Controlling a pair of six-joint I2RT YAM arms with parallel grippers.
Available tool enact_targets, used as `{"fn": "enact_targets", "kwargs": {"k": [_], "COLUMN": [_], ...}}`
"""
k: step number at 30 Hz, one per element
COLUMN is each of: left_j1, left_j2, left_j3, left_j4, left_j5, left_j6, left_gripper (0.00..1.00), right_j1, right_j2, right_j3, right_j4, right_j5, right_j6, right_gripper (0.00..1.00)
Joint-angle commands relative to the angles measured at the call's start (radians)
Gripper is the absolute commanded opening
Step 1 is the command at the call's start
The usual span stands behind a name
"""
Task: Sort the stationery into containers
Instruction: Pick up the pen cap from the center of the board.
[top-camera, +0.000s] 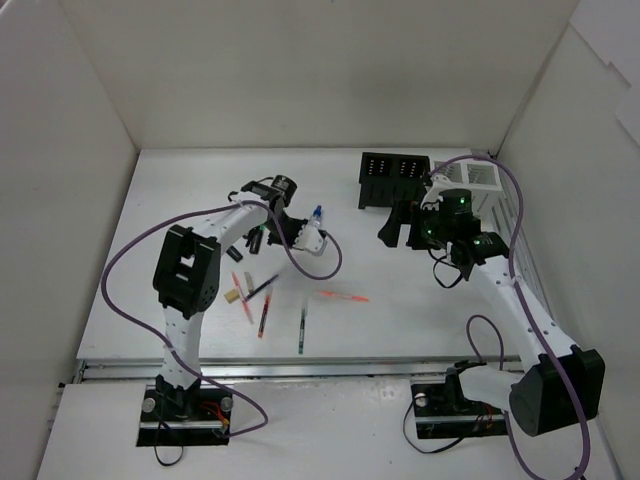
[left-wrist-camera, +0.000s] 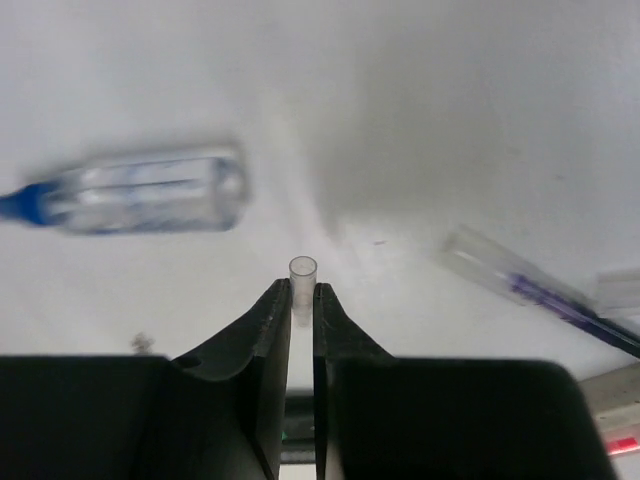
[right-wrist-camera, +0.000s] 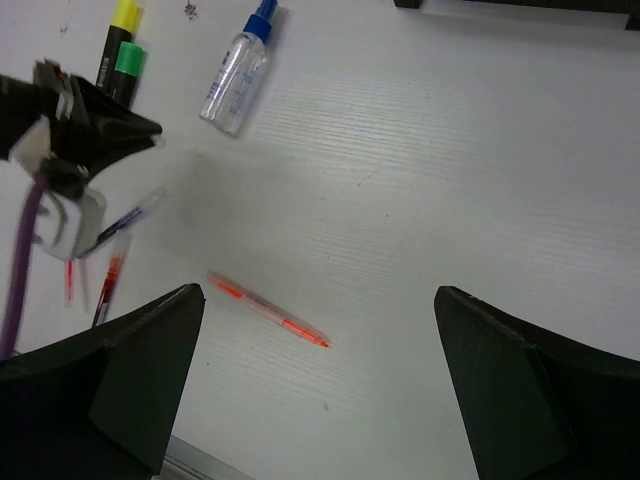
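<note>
Left gripper pinches one thin clear plastic tube; right gripper hangs wide open, empty. Lying loose: one clear blue-capped bottle, two black highlighters, one orange pen.

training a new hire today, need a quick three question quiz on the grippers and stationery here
1. True or false: the right gripper holds the orange pen.
2. In the left wrist view, what lies to the left of the left gripper? A) bottle B) eraser C) green highlighter
3. Fill in: the left gripper's jaws are ___ on a thin clear tube.

Key: 1 false; 2 A; 3 shut.
</note>
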Motion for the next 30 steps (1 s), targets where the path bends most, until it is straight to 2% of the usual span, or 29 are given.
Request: {"fn": "enact_targets", "kwargs": {"k": [1, 7, 13, 14, 16, 19, 22, 23, 26, 30], "left_j1": [0.030, 0.030, 0.030, 0.030, 0.030, 0.030, 0.007, -0.002, -0.054, -0.088], "left_j2": [-0.107, -0.170, -0.297, -0.318, -0.404, -0.568, -0.740, -0.777, -0.894, -1.001], "left_j3": [0.141, 0.267, 0.285, 0.246, 0.175, -0.067, -0.325, -0.421, -0.542, -0.627], "left_j4": [0.052, 0.076, 0.250, 0.274, 0.360, 0.501, 0.613, 0.629, 0.617, 0.568], "left_j5": [0.138, 0.166, 0.157, 0.160, 0.172, 0.198, 0.117, 0.088, 0.008, -0.047], "left_j6": [-0.260, -0.506, -0.928, -1.054, -1.160, -1.316, -1.424, -1.444, -1.526, -1.583], "left_gripper": [0.00, 0.00, 0.00, 0.00, 0.01, 0.03, 0.04, 0.05, 0.05, 0.05], "right_j1": [0.029, 0.071, 0.092, 0.091, 0.106, 0.131, 0.175, 0.192, 0.261, 0.350], "right_j2": [-0.022, -0.054, -0.068, -0.071, -0.082, -0.103, -0.080, -0.050, 0.042, 0.174], "right_j3": [0.002, -0.041, -0.081, -0.086, -0.107, -0.132, -0.125, -0.121, -0.087, -0.038], "right_j4": [0.025, 0.027, 0.027, 0.025, 0.025, 0.022, 0.021, 0.013, -0.002, -0.031], "right_j5": [0.026, 0.045, 0.043, 0.040, 0.028, 0.005, -0.066, -0.067, -0.046, 0.046], "right_j6": [-0.071, -0.197, -0.271, -0.271, -0.321, -0.361, -0.393, -0.399, -0.418, -0.432], "right_gripper": [0.98, 0.98, 0.98, 0.98, 0.98, 0.98, 0.98, 0.98, 0.98, 0.98]}}
